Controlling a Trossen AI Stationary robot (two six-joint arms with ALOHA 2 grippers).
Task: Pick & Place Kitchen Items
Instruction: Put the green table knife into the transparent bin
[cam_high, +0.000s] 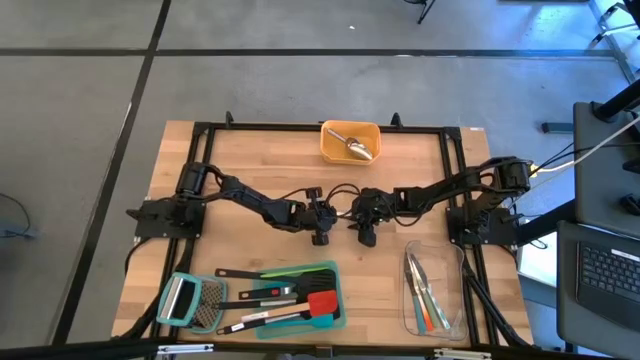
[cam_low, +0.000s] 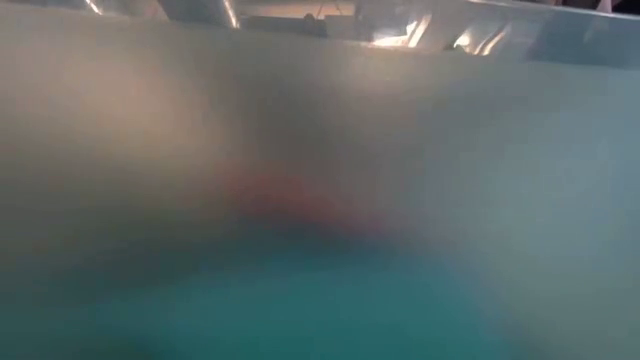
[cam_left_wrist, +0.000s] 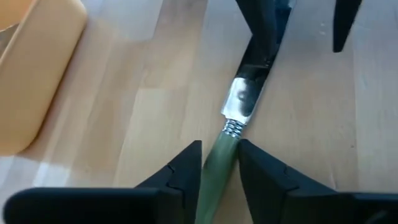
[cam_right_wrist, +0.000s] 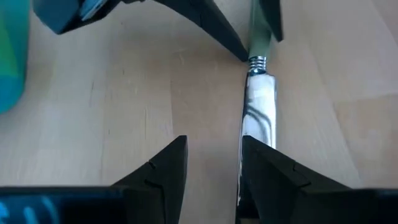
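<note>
My left gripper has its jaws closing around the knife's green handle; the blade runs straight on to my right gripper, jaws apart, blade against one finger, mid-worktop, orange container beyond.

The worktop was pale wood with a smooth, lightly satin finish, its grain running in long streaks. At the centre of the left wrist view lay a knife with a polished, mirror-bright metal blade, a ribbed metal collar and a matt green handle. The orange container at the upper middle of the high view looked like smooth plastic, and the scoop inside it like shiny metal. The clear container at lower right looked like glossy transparent plastic
</note>
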